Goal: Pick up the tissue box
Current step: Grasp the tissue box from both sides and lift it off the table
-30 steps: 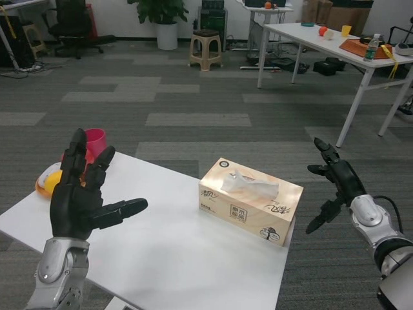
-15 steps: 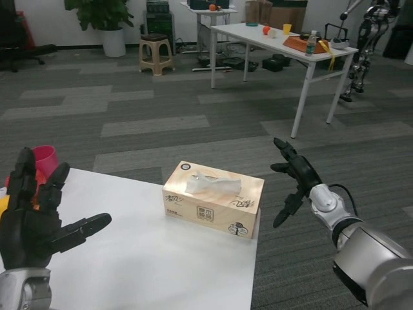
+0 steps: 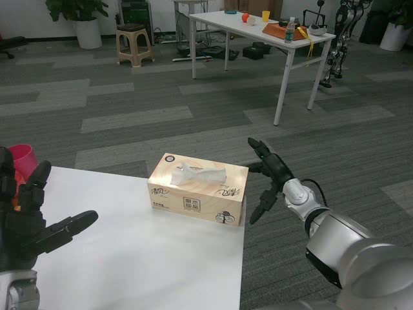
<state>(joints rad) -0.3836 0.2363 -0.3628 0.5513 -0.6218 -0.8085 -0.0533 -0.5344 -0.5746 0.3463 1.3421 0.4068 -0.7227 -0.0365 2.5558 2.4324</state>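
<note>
The tissue box (image 3: 197, 188) is tan cardboard with a white tissue sticking out of its top. It lies near the far right edge of the white table (image 3: 142, 258). My right hand (image 3: 270, 174) hovers just to the right of the box, beyond the table edge, fingers spread and holding nothing. My left hand (image 3: 29, 223) is raised at the lower left, well away from the box, with fingers spread and nothing in it.
A pink cup (image 3: 22, 159) stands at the table's far left behind my left hand. Across the carpeted floor are another white table (image 3: 258, 29) with small items, a beige stool (image 3: 132, 42) and a potted plant (image 3: 76, 18).
The camera has turned right, so the whole scene has slid left. My right hand has come closer to the box's right end. My left hand stays raised and spread.
</note>
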